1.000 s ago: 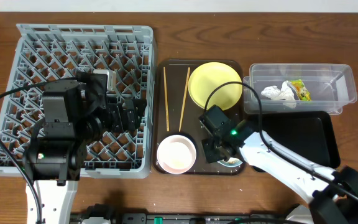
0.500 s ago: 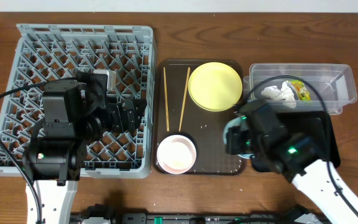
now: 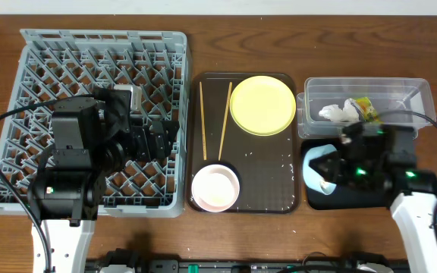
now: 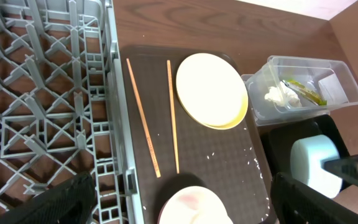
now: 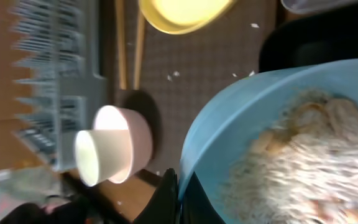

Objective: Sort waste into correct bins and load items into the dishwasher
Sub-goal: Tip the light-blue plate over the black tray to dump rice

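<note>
Right hand clamped on rim of light blue bowl, rice scraps inside. Black tray directly beneath hand; bowl seemingly tipped. Clear tub just beyond hand. Left hand spread, well apart over dish rack; right nearer.

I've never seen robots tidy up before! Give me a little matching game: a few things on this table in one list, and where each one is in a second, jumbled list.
Things:
1. light blue bowl
2. crumpled napkin
3. chopsticks
4. yellow plate

Places:
A. far right corner of the brown tray
B. inside the clear tub
C. over the black tray
D. side by side on the brown tray's left half

Pairs: 1-C, 2-B, 3-D, 4-A
</note>
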You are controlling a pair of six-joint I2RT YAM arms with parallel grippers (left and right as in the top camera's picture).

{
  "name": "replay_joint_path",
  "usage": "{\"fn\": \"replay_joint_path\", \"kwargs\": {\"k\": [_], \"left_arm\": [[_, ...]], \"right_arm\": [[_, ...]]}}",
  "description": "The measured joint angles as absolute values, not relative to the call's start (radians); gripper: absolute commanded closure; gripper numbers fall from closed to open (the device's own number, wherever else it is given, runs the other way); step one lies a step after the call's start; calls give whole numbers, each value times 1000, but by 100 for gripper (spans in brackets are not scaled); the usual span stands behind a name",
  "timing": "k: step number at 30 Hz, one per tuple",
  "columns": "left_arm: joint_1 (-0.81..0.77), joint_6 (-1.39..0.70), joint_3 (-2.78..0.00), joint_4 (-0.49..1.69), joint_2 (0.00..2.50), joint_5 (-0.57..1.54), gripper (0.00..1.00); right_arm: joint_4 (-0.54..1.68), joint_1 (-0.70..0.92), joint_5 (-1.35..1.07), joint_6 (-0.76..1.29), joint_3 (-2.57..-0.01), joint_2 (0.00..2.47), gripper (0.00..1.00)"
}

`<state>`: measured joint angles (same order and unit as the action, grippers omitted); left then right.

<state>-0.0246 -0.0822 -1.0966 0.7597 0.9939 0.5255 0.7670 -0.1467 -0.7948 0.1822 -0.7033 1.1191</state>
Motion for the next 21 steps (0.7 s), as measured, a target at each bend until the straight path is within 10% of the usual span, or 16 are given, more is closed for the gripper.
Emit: {"fn": "replay_joint_path", "kwargs": {"k": [9, 21], "left_arm": [[-25, -82, -1097, 759, 994, 525, 9], [-25, -82, -1097, 759, 994, 525, 9]], "right_arm": [[765, -470, -1216, -54, -632, 1119, 99], [765, -493, -1312, -155, -628, 1151, 99]]}}
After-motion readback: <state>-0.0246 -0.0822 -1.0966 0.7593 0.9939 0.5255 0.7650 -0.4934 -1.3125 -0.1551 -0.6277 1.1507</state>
